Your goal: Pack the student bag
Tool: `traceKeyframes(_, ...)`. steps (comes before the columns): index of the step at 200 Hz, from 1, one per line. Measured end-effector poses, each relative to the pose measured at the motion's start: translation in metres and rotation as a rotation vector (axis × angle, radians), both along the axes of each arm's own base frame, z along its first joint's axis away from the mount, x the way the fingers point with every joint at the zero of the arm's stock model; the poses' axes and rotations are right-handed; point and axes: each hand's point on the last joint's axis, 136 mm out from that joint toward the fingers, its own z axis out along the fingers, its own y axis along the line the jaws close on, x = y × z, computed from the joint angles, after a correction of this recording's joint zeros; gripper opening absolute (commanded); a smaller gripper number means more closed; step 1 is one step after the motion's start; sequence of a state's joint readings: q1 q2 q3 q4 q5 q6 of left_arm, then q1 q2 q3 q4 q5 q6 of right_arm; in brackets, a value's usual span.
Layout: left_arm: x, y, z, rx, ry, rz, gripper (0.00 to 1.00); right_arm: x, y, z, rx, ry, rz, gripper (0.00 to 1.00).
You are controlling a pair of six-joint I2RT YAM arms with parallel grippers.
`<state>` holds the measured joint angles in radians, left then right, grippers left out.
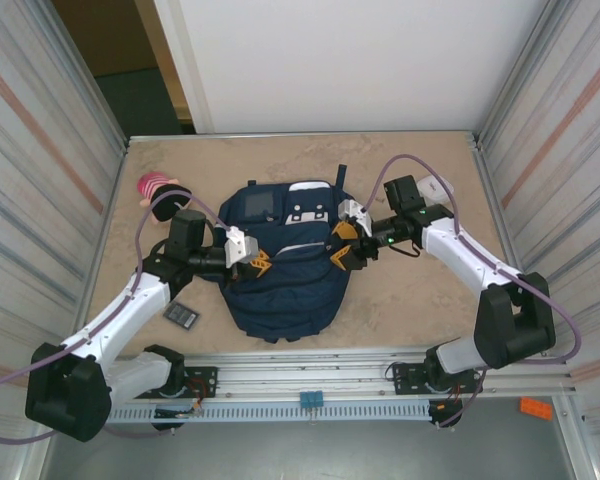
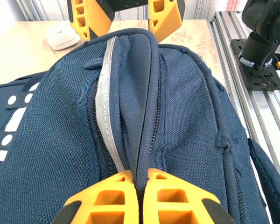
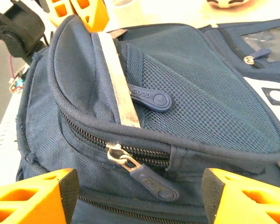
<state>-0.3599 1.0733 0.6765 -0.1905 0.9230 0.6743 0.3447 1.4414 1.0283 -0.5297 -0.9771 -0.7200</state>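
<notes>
Holding the student bag [image 1: 280,285] to unzip it.
From above, it lies flat mid-table between my arms. At the left wrist, my left gripper [image 2: 140,179] is pinched closed on a fold of its fabric. At the right wrist, my right gripper [image 3: 139,186] stands open astride the zipper pull [image 3: 151,183]; I judge that next it must close on the pull.

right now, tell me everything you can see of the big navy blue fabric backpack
The navy-blue fabric backpack lies on the tan table between the two arms. It looks like woven cloth with a mesh panel, white patches near its far end and a pale grey strip along one seam. Its zips carry dark blue rubber pulls. The left gripper is shut on a raised fold of it. The right gripper stands open either side of the lower pull.
</notes>
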Motion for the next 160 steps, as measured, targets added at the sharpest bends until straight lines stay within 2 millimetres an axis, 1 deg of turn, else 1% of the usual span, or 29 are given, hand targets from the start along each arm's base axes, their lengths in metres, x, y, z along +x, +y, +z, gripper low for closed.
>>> traceKeyframes(20, 0.0, 0.0, 0.0, 0.0, 0.0, 0.0, 0.0, -0.001, 0.004, -0.004, -0.008, 0.024, 0.012, 0.62)
traceKeyframes(64, 0.0, 0.0, 0.0, 0.001, -0.001, 0.002, 0.0, -0.004, 0.002, -0.004, -0.026, 0.06, 0.009, 0.48)
traceKeyframes(92, 0.001, 0.0, 0.0, 0.001, -0.002, 0.003, 0.0, -0.009, 0.0, -0.005, -0.035, 0.087, 0.01, 0.35)
traceKeyframes(124, 0.001, 0.0, 0.0, 0.001, -0.002, 0.003, 0.0, -0.011, -0.001, -0.005, -0.039, 0.101, 0.009, 0.34)
traceKeyframes(160, 0.001, 0.0, 0.0, 0.001, -0.003, 0.003, 0.0, -0.013, 0.001, -0.002, -0.024, 0.112, 0.018, 0.36)
